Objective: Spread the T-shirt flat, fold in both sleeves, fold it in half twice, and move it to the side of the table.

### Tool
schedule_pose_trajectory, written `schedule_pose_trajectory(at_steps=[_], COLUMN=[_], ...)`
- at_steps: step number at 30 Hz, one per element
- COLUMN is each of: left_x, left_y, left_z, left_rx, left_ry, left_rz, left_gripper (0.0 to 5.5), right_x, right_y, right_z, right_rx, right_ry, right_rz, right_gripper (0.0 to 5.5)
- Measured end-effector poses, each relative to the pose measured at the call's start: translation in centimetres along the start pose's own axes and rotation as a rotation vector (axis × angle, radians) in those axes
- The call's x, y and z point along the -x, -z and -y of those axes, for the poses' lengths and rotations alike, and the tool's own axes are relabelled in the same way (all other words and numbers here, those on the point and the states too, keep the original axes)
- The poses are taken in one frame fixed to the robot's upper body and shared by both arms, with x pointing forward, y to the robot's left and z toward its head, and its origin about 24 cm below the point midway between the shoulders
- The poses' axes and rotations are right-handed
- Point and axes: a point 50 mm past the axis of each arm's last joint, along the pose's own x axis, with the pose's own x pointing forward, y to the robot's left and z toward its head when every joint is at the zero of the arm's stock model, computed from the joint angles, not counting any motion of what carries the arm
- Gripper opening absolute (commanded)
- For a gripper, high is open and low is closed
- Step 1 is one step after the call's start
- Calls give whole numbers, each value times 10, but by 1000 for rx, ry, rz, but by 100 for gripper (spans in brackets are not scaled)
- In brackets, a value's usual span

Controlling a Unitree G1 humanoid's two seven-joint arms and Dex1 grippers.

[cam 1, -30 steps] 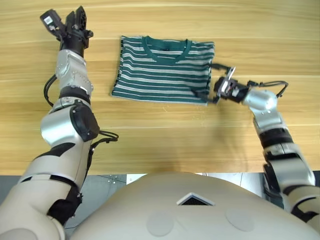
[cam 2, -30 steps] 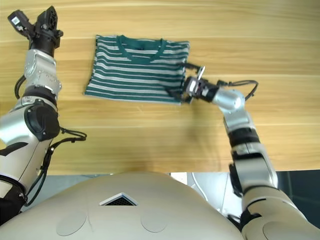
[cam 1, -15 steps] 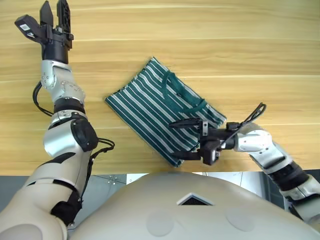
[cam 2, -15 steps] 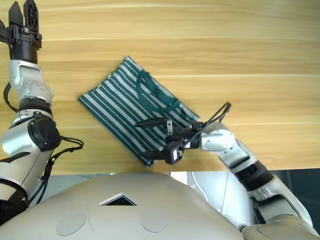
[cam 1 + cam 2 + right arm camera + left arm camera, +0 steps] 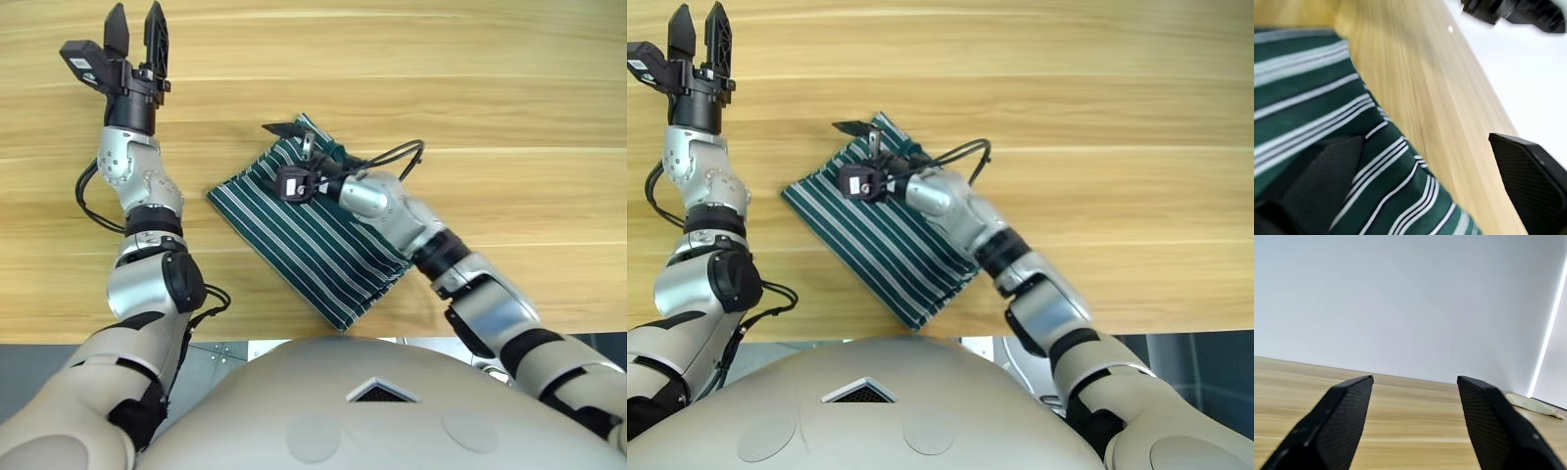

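The green-and-white striped T-shirt (image 5: 318, 240) lies folded into a small rectangle, set diagonally on the wooden table (image 5: 509, 117). Its near corner almost touches the front edge. My right arm stretches across the shirt, and my right gripper (image 5: 280, 147) is open over the shirt's far corner. In the right wrist view one finger (image 5: 1317, 181) rests low on the striped cloth while the other (image 5: 1528, 171) stands off over bare wood. My left gripper (image 5: 137, 24) is held up at the far left of the table, open, with nothing between its fingers (image 5: 1337, 416).
Bare wood lies to the right of the shirt and behind it. The table's front edge (image 5: 431, 339) runs just in front of the shirt's near corner. A white wall and a small pale item (image 5: 1535, 405) at the table's far end appear in the left wrist view.
The shirt has gone from lying square at the far middle to lying diagonally nearer the front edge. My right gripper has since swung from its near corner to its far corner.
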Motion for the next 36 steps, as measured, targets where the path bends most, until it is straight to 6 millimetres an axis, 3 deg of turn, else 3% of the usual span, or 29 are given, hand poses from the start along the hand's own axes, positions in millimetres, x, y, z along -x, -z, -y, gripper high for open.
schedule_pose_trajectory(at_steps=[4, 7, 10, 18, 20, 22, 24, 26, 30, 34, 35, 36], left_x=[-1, 2, 8, 12, 16, 21, 24, 27, 51, 101, 121, 131], left_y=[4, 9, 14, 17, 13, 6, -5, -17, -29, -28, -24, -21], left_z=[7, 14, 15, 27, 33, 43, 50, 57, 71, 91, 95, 96], left_rx=[16, 24, 33, 16, -11, -64, -136, -193, -277, -344, -355, -356], left_ry=[13, 21, 8, 90, 173, 293, 411, 513, 742, 1125, 1237, 1277], left_rz=[0, -6, -20, -26, -15, 6, 24, 51, 10, -202, -300, -350], left_gripper=[320, 320, 320, 320, 320, 320, 320, 320, 320, 320, 320, 320], right_x=[-20, 2, 22, 24, 27, 33, 47, 67, 118, 190, 214, 224], right_y=[19, 65, 86, 85, 79, 63, 50, 38, 25, 12, 5, 1], right_z=[19, 46, 57, 61, 70, 95, 112, 117, 92, 12, -10, -16], right_rx=[47, 23, -32, -168, -213, -203, -192, -189, -98, 20, 18, 18], right_ry=[188, 390, 484, 587, 657, 709, 706, 659, 398, -238, -429, -488], right_rz=[-165, -446, -548, -502, -390, -199, -45, 67, 145, 53, 29, 20], right_gripper=[469, 469, 469, 469, 469, 469, 469, 469, 469, 469, 469, 469])
